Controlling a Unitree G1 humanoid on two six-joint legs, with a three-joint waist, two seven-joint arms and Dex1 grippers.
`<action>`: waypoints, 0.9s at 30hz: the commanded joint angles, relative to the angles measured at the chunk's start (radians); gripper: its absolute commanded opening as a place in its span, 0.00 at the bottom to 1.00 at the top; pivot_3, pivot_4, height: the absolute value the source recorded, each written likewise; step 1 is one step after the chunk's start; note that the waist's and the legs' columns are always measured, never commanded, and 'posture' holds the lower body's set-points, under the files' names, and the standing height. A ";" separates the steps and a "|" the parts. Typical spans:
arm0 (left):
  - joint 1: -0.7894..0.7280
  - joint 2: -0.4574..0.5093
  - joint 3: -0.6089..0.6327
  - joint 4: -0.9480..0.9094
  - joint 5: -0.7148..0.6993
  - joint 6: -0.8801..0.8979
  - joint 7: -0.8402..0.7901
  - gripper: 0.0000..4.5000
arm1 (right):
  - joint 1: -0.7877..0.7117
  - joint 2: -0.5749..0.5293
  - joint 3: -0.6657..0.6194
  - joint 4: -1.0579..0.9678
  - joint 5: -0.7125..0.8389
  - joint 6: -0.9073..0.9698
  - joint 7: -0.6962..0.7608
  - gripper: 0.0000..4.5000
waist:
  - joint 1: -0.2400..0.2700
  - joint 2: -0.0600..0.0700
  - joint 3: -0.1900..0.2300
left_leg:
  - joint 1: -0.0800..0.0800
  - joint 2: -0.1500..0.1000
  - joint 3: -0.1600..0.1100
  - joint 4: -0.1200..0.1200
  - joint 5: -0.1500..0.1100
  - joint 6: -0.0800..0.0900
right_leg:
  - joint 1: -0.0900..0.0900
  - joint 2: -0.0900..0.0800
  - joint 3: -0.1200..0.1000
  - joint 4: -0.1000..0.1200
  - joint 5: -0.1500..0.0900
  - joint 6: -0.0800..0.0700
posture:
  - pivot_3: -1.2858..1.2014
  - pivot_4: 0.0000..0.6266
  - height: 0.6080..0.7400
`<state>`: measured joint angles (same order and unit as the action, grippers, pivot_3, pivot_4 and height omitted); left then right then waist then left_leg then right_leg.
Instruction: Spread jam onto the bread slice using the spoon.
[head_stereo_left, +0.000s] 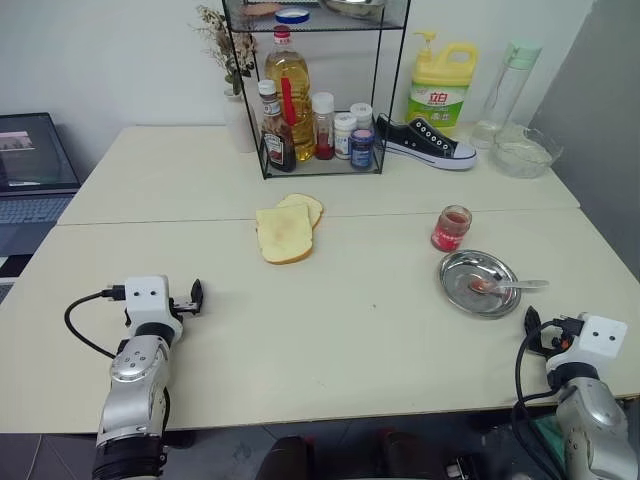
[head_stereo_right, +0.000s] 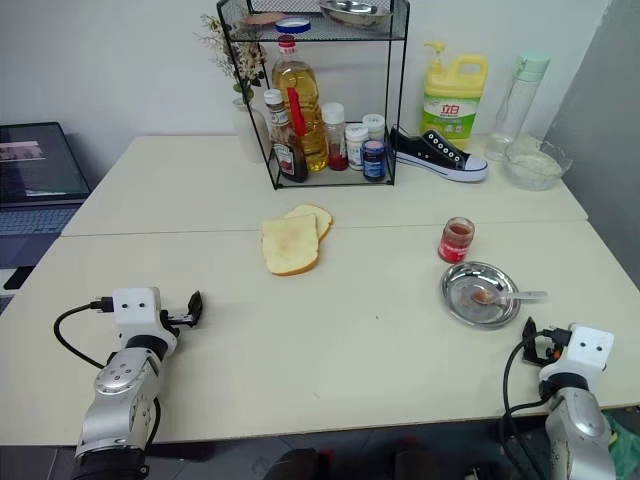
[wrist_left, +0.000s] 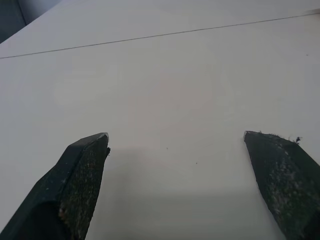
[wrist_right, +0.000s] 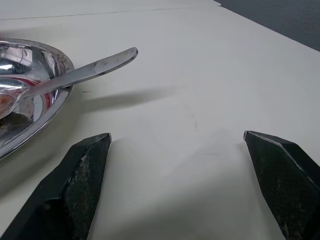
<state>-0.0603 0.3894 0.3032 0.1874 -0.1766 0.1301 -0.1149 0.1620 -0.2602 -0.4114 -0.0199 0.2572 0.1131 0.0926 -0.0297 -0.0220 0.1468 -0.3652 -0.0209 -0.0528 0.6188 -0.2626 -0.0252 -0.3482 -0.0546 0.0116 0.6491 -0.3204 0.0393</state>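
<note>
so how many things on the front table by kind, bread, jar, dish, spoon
bread slices: 2, the larger one in front and a smaller one behind it
jam jar: 1
steel dish: 1
spoon: 1, its bowl in the dish
total: 5

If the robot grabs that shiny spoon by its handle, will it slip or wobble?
Probably a bit slippery: the spoon is smooth polished metal with a thin handle. It looks stiff, so it should not bend. It may rock or slide when touched, since its bowl rests in the round steel dish while the handle pokes out over the rim. It looks light for its size.
</note>
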 joint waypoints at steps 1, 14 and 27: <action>0.027 0.005 0.016 0.054 0.015 0.073 0.016 1.00 | 0.006 0.002 -0.014 0.035 -0.004 0.020 -0.011 0.99 | 0.000 0.000 0.000 | 0.000 0.000 0.000 0.000 0.000 0.000 | 0.000 0.000 0.000 0.000 0.000 0.000 | 0.52 0.24 1.00; 0.035 0.006 0.015 0.060 0.005 0.067 0.006 1.00 | 0.015 -0.008 -0.028 0.032 -0.001 0.019 -0.013 0.99 | 0.001 0.000 0.000 | -0.001 0.000 0.002 -0.001 0.000 0.000 | 0.000 -0.001 0.000 -0.004 0.000 -0.001 | 0.52 0.24 1.00; -0.179 0.074 0.052 0.018 -0.238 0.237 -0.264 1.00 | -0.124 -0.197 -0.210 -0.065 0.060 0.043 -0.032 0.99 | 0.027 0.013 0.015 | -0.027 -0.001 0.003 0.002 0.002 0.001 | -0.022 0.000 -0.001 0.003 0.009 -0.001 | 0.52 0.24 1.00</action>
<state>-0.1999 0.4476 0.3509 0.2162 -0.3538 0.3096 -0.3247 0.0837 -0.4069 -0.5746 -0.0113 0.2976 0.1606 0.0610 -0.0030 -0.0092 0.1614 -0.3985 -0.0221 -0.0501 0.6251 -0.2602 -0.0245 -0.3758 -0.0544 0.0096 0.6582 -0.3110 0.0384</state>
